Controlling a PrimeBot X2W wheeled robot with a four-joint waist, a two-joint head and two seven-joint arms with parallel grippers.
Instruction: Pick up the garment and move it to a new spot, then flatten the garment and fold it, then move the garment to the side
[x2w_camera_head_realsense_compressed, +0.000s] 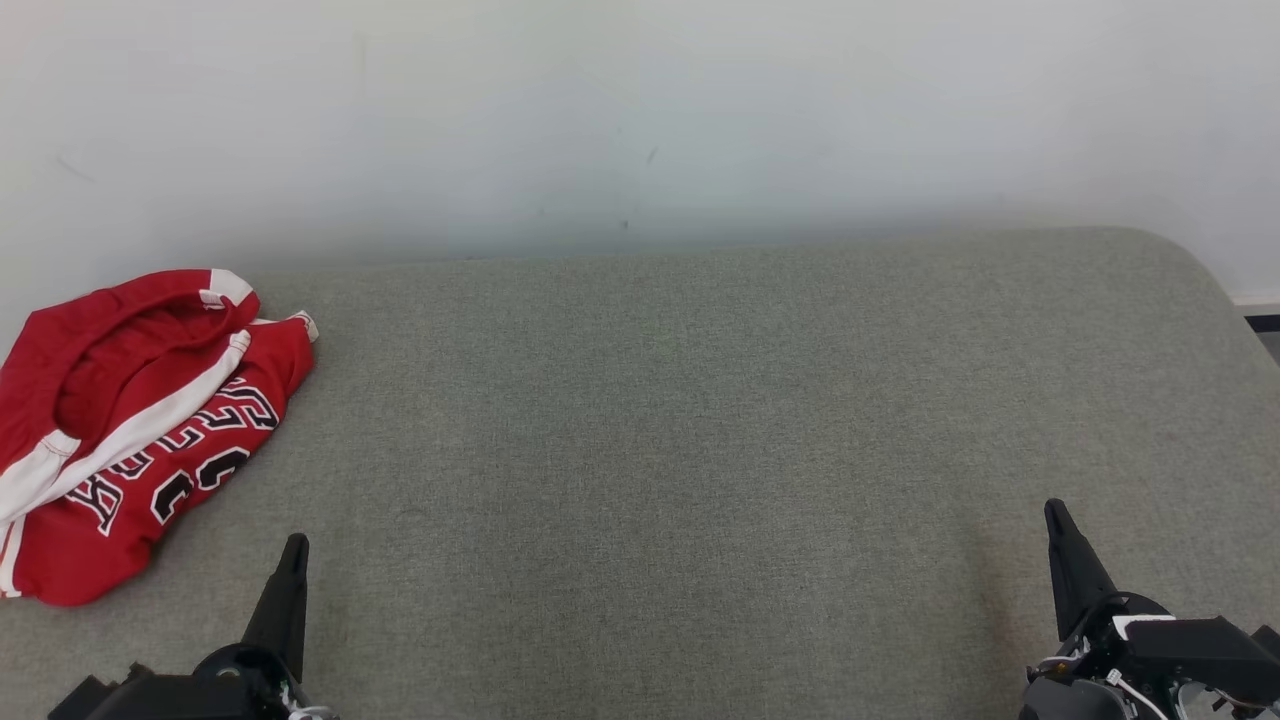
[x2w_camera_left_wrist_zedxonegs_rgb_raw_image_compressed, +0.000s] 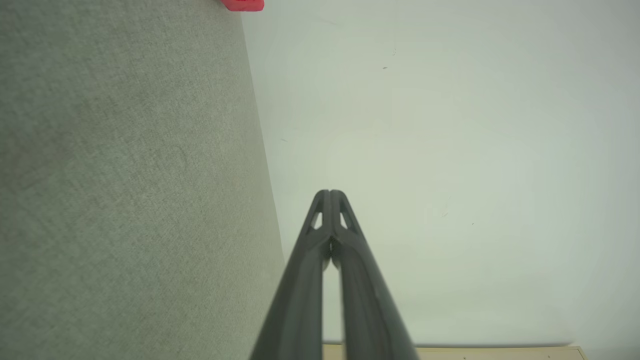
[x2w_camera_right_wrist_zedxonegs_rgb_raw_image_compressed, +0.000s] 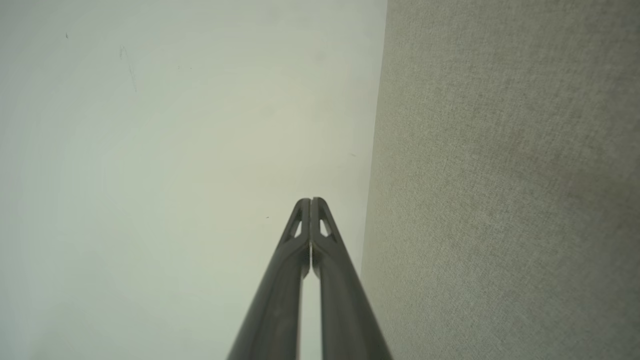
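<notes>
A crumpled red sports jersey with white trim and black, white-edged lettering (x2w_camera_head_realsense_compressed: 140, 430) lies in a loose heap at the far left of a grey-green fabric-covered surface (x2w_camera_head_realsense_compressed: 700, 420), its left side cut off by the edge of the head view. Part of it is folded over, so a white band runs diagonally across the red cloth. A pale, plain wall (x2w_camera_head_realsense_compressed: 640, 120) rises behind the surface.

The left gripper (x2w_camera_head_realsense_compressed: 293, 560) hovers at the lower left, just beside the jersey's near edge but apart from it. Its 2 long dark fingers are pressed together with nothing between them. The right gripper (x2w_camera_head_realsense_compressed: 1062, 530) sits at the lower right, well apart from the jersey, its 2 fingers likewise closed on nothing. In each wrist view the fingertips (x2w_camera_left_wrist_zedxonegs_rgb_raw_image_compressed: 322, 200) meet at the tip.
</notes>
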